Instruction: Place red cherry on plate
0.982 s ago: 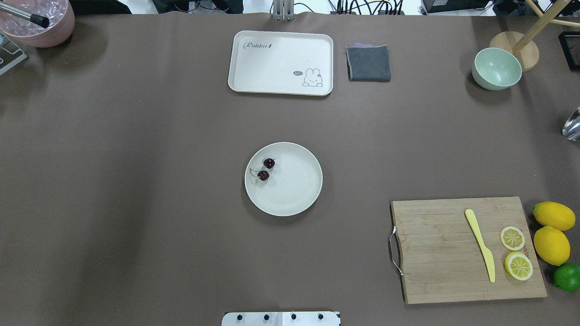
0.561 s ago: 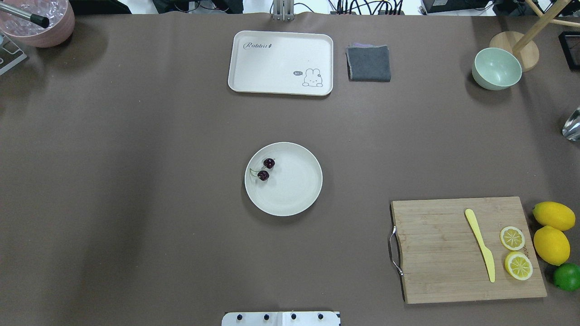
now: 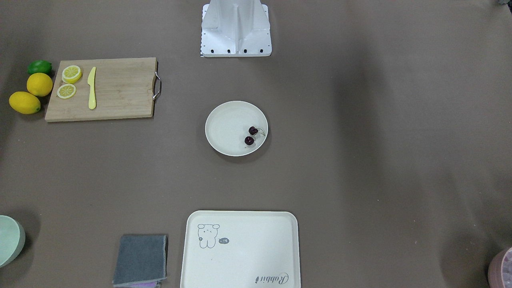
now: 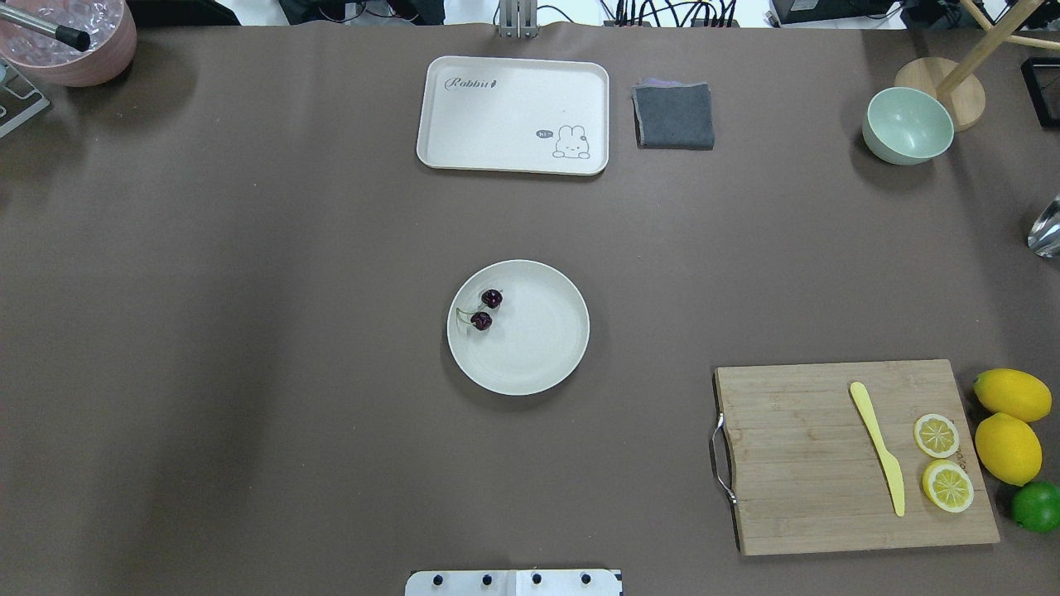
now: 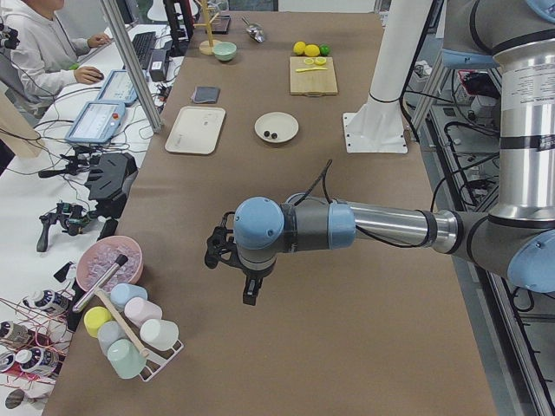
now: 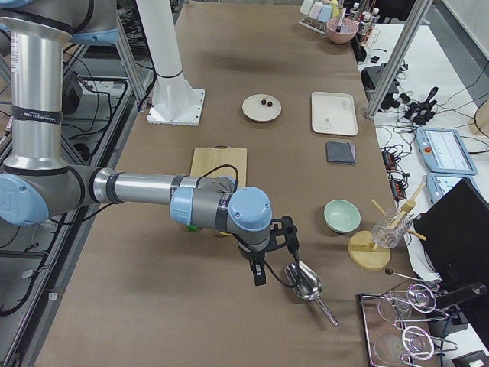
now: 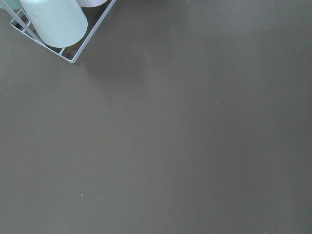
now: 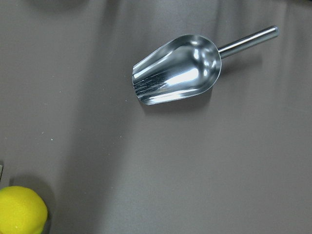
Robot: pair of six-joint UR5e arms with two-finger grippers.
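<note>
The red cherry (image 4: 487, 309), a pair of dark maroon cherries joined by thin stems, lies on the left part of the round off-white plate (image 4: 538, 348) at the table's middle. The front-facing view shows the cherry (image 3: 251, 135) on the plate (image 3: 226, 128) too. No gripper is near them. The left gripper (image 5: 249, 293) hangs over bare table far off at the table's left end. The right gripper (image 6: 258, 274) hangs at the right end beside a metal scoop (image 8: 178, 69). Both show only in the side views, so I cannot tell whether they are open or shut.
A cream tray (image 4: 513, 114), a grey cloth (image 4: 673, 116) and a green bowl (image 4: 908, 125) stand at the far edge. A cutting board (image 4: 828, 455) holds a yellow knife and lemon slices, with lemons (image 4: 1009, 422) beside it. A cup rack (image 7: 53, 24) stands at the left end.
</note>
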